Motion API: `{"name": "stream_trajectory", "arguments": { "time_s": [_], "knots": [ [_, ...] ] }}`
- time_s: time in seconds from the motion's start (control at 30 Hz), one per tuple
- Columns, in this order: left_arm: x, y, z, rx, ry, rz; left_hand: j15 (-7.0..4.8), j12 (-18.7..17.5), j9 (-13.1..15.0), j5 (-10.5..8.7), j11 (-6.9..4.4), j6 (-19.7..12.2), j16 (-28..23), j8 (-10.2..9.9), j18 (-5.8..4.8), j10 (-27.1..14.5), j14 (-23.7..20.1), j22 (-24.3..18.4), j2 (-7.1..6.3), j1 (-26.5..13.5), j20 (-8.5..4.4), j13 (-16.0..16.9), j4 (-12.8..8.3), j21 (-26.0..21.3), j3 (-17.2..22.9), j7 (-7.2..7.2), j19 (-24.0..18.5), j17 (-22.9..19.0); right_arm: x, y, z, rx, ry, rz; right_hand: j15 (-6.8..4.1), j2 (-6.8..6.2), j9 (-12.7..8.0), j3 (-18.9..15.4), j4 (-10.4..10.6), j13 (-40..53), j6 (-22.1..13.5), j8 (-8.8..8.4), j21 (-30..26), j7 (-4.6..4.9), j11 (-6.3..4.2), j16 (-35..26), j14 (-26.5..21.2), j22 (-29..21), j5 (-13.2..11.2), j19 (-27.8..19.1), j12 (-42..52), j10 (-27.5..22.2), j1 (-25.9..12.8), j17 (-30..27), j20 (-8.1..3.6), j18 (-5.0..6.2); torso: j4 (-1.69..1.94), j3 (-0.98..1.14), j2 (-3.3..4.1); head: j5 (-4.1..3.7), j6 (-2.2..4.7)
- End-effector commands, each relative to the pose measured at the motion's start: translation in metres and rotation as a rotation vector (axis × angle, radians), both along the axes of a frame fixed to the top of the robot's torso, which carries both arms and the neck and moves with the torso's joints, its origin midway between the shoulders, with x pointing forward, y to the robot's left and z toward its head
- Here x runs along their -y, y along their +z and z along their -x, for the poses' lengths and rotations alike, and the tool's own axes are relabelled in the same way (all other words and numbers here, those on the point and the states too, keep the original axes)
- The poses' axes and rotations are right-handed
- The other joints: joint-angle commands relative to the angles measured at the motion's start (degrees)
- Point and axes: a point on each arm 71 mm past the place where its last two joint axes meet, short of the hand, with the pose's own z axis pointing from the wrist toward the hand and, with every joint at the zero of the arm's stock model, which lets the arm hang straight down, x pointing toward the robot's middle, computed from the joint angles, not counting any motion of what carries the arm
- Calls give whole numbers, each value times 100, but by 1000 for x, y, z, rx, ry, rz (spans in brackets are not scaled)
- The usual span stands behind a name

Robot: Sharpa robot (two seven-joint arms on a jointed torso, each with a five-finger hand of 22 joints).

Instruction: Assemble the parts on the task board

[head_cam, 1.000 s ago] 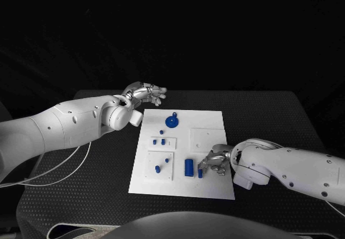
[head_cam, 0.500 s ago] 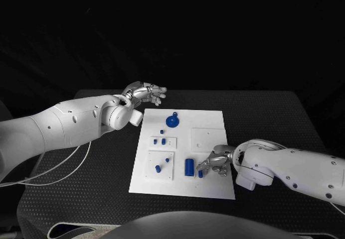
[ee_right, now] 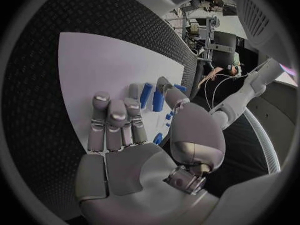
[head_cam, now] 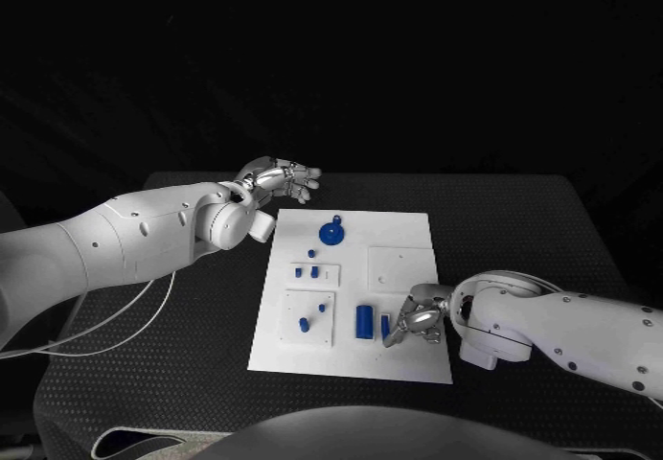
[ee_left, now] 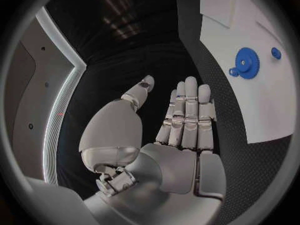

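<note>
The right robot hand (head_cam: pixel 418 321) hovers low over the task board (head_cam: pixel 400 235), fingers apart and holding nothing, poised by the blue parts (head_cam: pixel 365 322) to pick one; the left robot hand (head_cam: pixel 281 178) waits open beyond the board's far corner, out of the way

One task board (head_cam: pixel 400 240), white, on one black surface (head_cam: pixel 180 383).
One blue gear (head_cam: pixel 331 232) at far end of board.
One large blue cylinder (head_cam: pixel 365 322) near board's near end.
One slim blue peg (head_cam: pixel 385 333) just beside the cylinder, partly hidden by right robot hand (head_cam: pixel 416 319).
About five small blue parts: one below the gear (head_cam: pixel 312 254), two side by side (head_cam: pixel 306 273), two on the lower-left square plate (head_cam: pixel 311 317); exact count uncertain, pieces tiny.
Two robot hands: the right one named above, left robot hand (head_cam: pixel 281 178) beyond the board's far corner.
Two white arms.
</note>
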Motion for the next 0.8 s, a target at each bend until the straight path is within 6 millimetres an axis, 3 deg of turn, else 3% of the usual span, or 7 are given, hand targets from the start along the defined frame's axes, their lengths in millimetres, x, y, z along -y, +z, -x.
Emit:
{"name": "stream_trajectory", "arguments": {
  "time_s": [0.03,0.47,0.57,0.63,0.67,0.7,0.8],
  "knots": [
    [3,1,0,4,-20,5,14,15,-8,25,29,-41,-21,1,70,-17,26,11,39,-6,-11,-7,-1,-34,23,19,-19,10,-1,-1,1,21,52,27,-20,15,5,-24,-3,5,-19,18,-2,-3,-16,27,-16,-7,-8,-23,-34,-21,46,-7,-10,40,0,3,1,-3,1],
    [3,1,0,2,-20,5,16,16,-8,17,30,-42,-27,2,67,-16,27,17,33,-20,-9,-6,3,-39,13,20,-19,18,-1,-4,0,29,55,43,-21,226,-7,-55,143,-5,8,20,-24,-9,-22,25,1,-40,1,1,-49,7,56,-23,0,40,-1,4,0,-6,-6],
    [3,1,0,0,-20,2,16,16,-8,17,30,-42,-28,2,67,-16,27,18,35,-21,-9,-6,4,-39,13,20,-19,19,-3,-5,-1,49,56,56,-21,309,-15,-61,254,-7,20,18,-30,-12,-24,24,6,-47,1,5,-55,15,-19,-27,5,40,2,2,2,-10,-8],
    [3,1,0,0,-22,2,16,16,-8,17,30,-42,-28,2,67,-16,27,18,35,-21,-9,-6,4,-39,13,20,-18,20,-3,-5,-2,63,56,64,-22,436,-24,-59,379,-9,35,17,-35,-16,-28,25,10,-53,13,6,-59,25,-129,-31,8,40,6,1,3,-15,-9],
    [3,1,0,0,-22,2,16,16,-8,17,30,-42,-28,3,67,-16,27,19,35,-21,-9,-6,4,-40,13,20,-18,21,-4,-5,-2,65,59,65,-26,433,-28,-16,393,-10,42,17,-35,-19,-33,26,13,-54,-9,8,-61,30,-105,-32,1,40,5,1,2,-15,-11],
    [3,1,0,0,-22,2,16,16,-8,17,30,-42,-28,3,67,-16,27,19,35,-21,-9,-6,4,-40,12,20,-18,21,-4,-5,-2,65,59,66,-41,294,-30,261,579,-16,67,25,-43,-56,-20,24,22,-71,-24,34,-69,49,-28,-39,-21,40,7,1,2,-16,-10],
    [5,1,0,0,-25,4,16,16,-8,16,30,-42,-29,3,67,-16,27,20,35,-22,-9,-6,4,-40,12,20,-18,22,-5,-5,-3,80,63,75,-41,352,-29,363,655,-14,69,27,-31,-33,-46,30,30,-68,-30,45,-67,64,-15,-41,-26,40,6,-2,0,-19,-15]
  ]
}}
